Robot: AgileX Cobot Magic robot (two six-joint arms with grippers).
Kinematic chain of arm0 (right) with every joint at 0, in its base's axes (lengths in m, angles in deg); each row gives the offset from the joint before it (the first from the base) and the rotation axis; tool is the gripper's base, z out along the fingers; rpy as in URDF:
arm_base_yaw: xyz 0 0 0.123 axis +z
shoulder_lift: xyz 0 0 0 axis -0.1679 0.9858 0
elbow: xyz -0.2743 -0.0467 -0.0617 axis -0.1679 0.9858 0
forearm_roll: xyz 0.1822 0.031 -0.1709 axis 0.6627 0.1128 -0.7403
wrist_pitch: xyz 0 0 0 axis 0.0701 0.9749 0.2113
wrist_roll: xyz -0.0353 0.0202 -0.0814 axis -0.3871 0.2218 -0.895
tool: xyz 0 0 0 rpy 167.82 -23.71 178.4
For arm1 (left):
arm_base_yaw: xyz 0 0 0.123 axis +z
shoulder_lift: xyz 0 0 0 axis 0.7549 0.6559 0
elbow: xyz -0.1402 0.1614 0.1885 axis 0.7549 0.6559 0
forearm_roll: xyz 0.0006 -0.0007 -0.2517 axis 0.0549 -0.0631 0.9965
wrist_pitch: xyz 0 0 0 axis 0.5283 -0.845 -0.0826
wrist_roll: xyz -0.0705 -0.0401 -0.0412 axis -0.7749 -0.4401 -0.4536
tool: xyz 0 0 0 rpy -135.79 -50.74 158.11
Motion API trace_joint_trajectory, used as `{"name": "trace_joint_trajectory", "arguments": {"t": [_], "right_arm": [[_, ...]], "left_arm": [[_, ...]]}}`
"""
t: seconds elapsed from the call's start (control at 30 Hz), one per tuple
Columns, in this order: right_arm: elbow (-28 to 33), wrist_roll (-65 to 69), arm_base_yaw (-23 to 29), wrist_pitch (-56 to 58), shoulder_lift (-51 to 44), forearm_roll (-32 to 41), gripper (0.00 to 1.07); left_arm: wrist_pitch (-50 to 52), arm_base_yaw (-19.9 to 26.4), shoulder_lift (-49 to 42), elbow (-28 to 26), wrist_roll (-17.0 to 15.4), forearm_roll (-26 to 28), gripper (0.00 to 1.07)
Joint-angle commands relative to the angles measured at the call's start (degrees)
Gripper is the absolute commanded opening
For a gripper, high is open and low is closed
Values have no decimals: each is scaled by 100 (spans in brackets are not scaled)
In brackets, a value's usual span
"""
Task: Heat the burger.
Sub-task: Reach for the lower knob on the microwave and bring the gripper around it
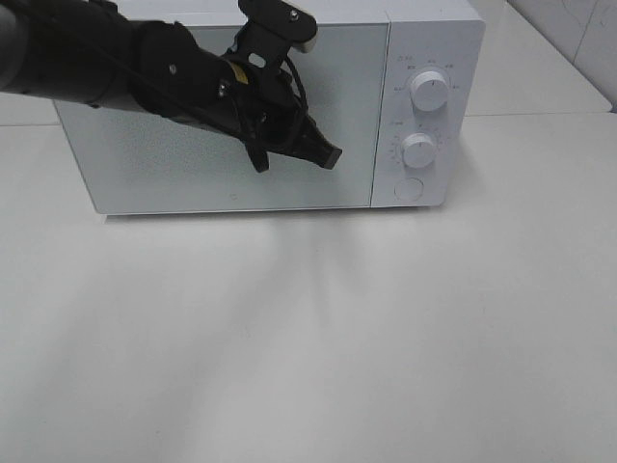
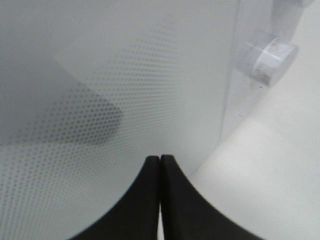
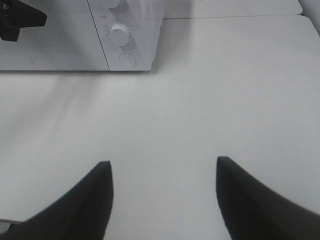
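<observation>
My left gripper (image 1: 326, 154) is pressed closed with nothing between its fingers, close in front of the shut door of the microwave (image 1: 193, 178). My right gripper (image 3: 164, 161) is spread wide above the table (image 3: 225, 90). No view shows me the burger, so I cannot tell its place or heading.

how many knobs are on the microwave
2. The upper knob sits near the top of the microwave's control panel, the lower knob directly beneath it. The flat round button below them is not a knob. None looks hidden.
</observation>
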Motion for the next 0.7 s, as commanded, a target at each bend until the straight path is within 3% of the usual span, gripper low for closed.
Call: {"name": "trace_joint_trajectory", "arguments": {"t": [0.03, 0.13, 0.17, 0.2, 0.23, 0.27, 0.3, 0.37, 0.6, 0.7], "right_arm": [[6, -40, -6, -86, -115, 6, 58], [6, -40, -6, -86, -115, 6, 58], [6, -40, -6, -86, -115, 6, 58], [6, -40, -6, -86, -115, 6, 58], [6, -40, -6, -86, -115, 6, 58], [6, -40, -6, -86, -115, 6, 58], [6, -40, -6, -86, -115, 6, 58], [6, -40, -6, -86, -115, 6, 58], [6, -40, -6, -86, -115, 6, 58], [6, -40, -6, -86, -115, 6, 58]], "left_arm": [[-688, -115, -292, -40, -29, -23, 0], [-1541, -172, -567, -40, -212, 29, 0], [-2108, -172, -693, -40, -596, 115, 0], [-2108, -172, -693, -40, -596, 115, 0], [-2372, -172, -762, -34, -848, 126, 0], [-2802, -172, -842, -34, -1324, 126, 0], [-2802, -172, -842, -34, -1324, 126, 0], [-3323, -172, -963, -34, -1862, 92, 0], [-4223, -172, -1266, -29, -2252, -195, 0], [-4807, -172, -1547, -29, -2670, -705, 0]]}}
